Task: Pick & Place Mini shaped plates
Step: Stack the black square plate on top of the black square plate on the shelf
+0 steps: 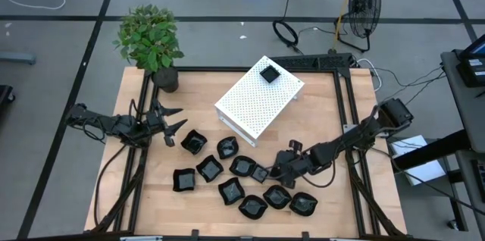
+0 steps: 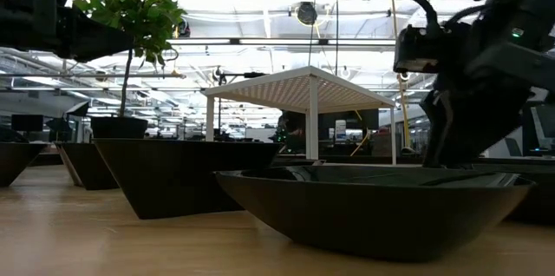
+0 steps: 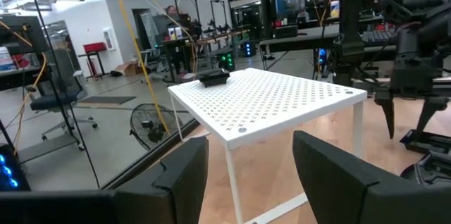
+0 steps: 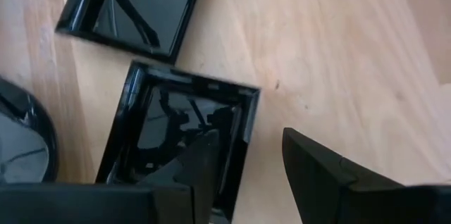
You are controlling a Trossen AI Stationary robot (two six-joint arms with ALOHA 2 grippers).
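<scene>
No legible text, labels, brand marks, numbers or signs in any view. Lit screens and a red panel in the room behind the light wooden tabletop point(image 1: 318, 135) show nothing readable. The glossy black dishes and white perforated box carry no markings.
</scene>
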